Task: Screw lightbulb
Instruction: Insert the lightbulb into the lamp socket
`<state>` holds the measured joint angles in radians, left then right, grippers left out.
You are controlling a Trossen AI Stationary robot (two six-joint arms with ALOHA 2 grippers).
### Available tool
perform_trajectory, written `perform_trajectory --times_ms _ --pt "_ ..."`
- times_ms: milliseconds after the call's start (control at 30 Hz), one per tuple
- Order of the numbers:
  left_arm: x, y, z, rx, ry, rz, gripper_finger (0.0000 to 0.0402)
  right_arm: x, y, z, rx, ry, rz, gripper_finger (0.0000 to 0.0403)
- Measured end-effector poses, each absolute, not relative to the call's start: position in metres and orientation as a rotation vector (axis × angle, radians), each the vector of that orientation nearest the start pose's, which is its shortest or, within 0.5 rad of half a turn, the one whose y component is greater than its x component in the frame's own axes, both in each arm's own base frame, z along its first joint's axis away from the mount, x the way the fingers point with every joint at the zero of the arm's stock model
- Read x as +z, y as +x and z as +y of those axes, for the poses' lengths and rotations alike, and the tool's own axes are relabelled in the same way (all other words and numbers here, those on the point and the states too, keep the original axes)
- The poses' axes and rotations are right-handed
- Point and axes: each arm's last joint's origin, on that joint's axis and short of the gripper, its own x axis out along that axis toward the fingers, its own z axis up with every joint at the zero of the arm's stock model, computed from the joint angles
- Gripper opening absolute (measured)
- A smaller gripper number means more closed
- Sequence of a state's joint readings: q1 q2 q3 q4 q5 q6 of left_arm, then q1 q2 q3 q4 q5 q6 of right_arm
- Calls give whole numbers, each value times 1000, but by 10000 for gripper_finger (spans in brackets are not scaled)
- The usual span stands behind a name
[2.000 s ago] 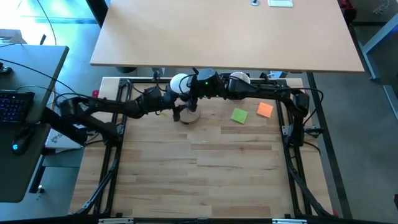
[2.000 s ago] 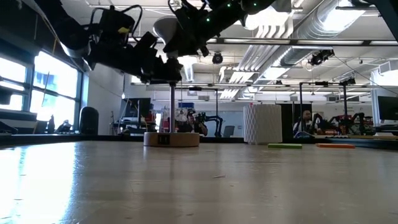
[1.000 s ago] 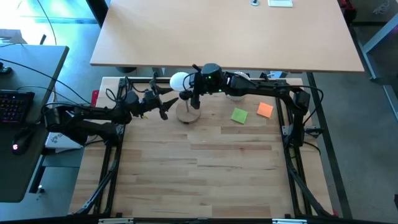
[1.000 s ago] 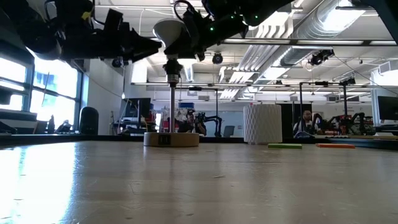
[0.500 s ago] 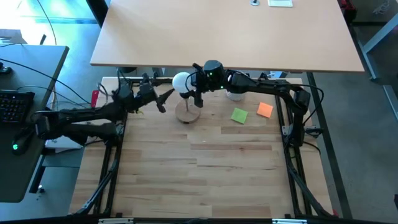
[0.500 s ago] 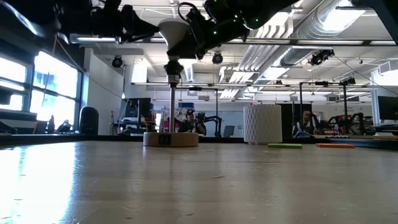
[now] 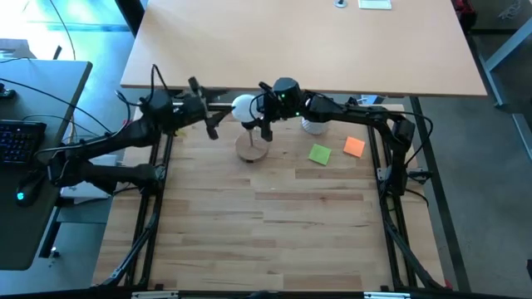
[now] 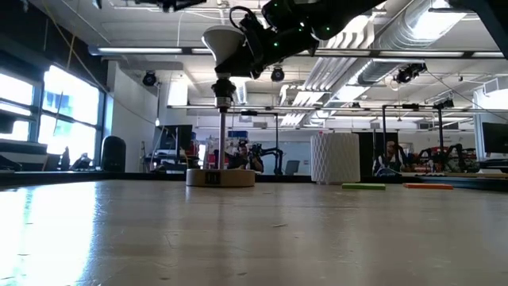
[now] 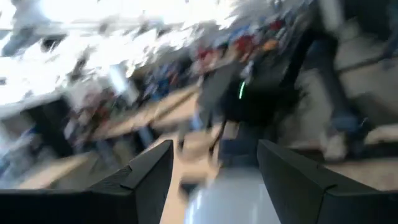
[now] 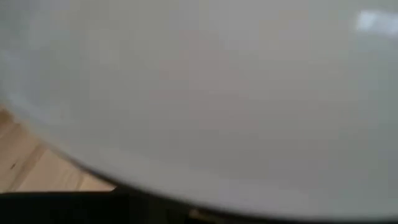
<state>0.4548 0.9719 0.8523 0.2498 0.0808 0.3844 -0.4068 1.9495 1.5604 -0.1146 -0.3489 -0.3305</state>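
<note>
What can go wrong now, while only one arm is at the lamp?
The right gripper alone holds the lightbulb on the socket; the left gripper is open and off to the side. Turning may rotate or tip the unheld wooden base. The bulb may also cross-thread if tilted.

The bench (image 7: pixel 274 224) is a light wooden butcher-block top filling the lower middle of the high view, framed by dark metal rails along its sides. Most of its surface lies bare. Near its upper edge, left of centre, a round wooden base (image 7: pixel 251 151) rests on the wood, with a thin upright post rising from it in the low view. To its right lie a green square sheet (image 7: pixel 319 154) and, just beyond, an orange square sheet (image 7: pixel 354 147), both flat and apart from each other. Near the upper edge a white ribbed cup (image 8: pixel 334 158) stands on the bench.
</note>
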Motion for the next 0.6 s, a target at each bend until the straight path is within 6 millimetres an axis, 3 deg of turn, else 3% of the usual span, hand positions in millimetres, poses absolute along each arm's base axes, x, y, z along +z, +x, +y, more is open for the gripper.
perform_trajectory --times_ms 67,300,433,600 --pt "371 201 99 351 400 -61 223 266 417 -170 15 -140 470 147" --pt "356 235 138 331 281 155 188 266 417 -171 13 -127 469 147" --pt "354 245 154 336 241 227 177 265 416 -171 14 -119 471 147" --pt "349 247 159 322 206 271 175 265 417 -171 10 -106 470 147"
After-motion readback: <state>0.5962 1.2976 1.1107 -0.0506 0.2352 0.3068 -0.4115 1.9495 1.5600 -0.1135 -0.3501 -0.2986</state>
